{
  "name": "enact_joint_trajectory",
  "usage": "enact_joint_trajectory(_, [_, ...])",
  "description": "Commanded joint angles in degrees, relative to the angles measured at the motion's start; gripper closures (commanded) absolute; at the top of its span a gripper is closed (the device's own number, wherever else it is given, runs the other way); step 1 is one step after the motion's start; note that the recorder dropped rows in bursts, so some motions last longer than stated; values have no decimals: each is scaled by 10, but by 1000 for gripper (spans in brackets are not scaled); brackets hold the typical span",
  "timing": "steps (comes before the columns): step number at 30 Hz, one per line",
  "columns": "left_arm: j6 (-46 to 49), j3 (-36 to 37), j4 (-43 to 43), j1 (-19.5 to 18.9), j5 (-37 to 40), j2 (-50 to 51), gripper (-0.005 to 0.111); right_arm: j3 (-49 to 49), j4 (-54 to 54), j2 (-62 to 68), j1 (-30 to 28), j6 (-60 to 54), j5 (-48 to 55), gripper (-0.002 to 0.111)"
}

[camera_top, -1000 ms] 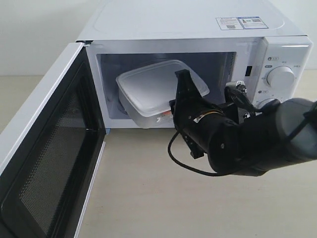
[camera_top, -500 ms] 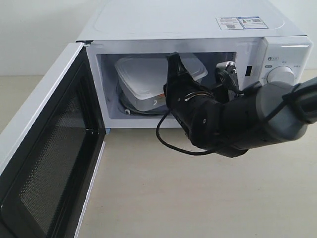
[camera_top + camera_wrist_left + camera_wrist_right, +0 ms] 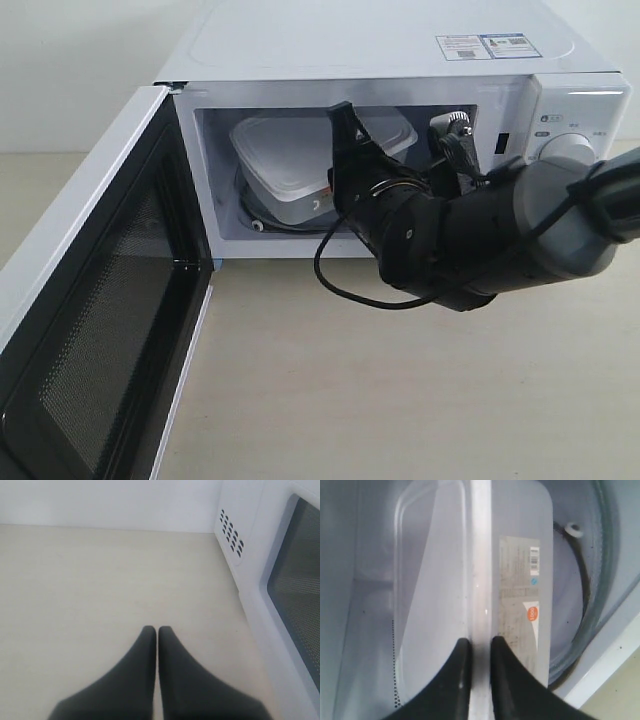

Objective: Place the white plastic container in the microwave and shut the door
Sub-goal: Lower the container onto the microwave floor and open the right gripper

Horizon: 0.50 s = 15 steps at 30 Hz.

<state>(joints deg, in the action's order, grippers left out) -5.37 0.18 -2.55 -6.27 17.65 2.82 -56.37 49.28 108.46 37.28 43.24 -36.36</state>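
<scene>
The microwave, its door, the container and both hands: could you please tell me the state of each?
microwave, holding the white plastic container.
door, swung wide open.
white plastic container, lid on.
right hand, shut on the container's lid rim.
left hand, shut, empty.

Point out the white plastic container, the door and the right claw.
white plastic container (image 3: 285,150), exterior view, lid top.
door (image 3: 100,330), exterior view, mesh inner face.
right claw (image 3: 480,641), right wrist view, between its fingertips.

the container (image 3: 285,150) is showing smooth translucent plastic, the microwave (image 3: 350,40) gleaming glossy white, the door (image 3: 100,330) showing fine black mesh, the table (image 3: 330,400) looking matt.
</scene>
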Motion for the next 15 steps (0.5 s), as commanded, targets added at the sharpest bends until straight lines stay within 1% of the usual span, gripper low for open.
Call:
enact_joint_trajectory(1, [-5,-2,0,2,-7,2,103,-3,-1,-4,-1,-12,-19,100])
enact_joint_trajectory(4, [-5,-2,0,2,-7,2,103,-3,-1,0,-1,-20,-19,83])
enact_joint_trajectory(6, [-5,-2,0,2,-7,2,103,-3,-1,1,-1,-16,-15,67])
enact_joint_trajectory(7, [-5,-2,0,2,-7,2,103,-3,-1,1,-1,-16,-15,63])
enact_joint_trajectory(8, [-5,-2,0,2,-7,2,103,-3,3,1,-1,-16,-15,61])
enact_joint_trajectory(15, [-5,-2,0,2,-7,2,103,-3,4,1,-1,-17,-15,61])
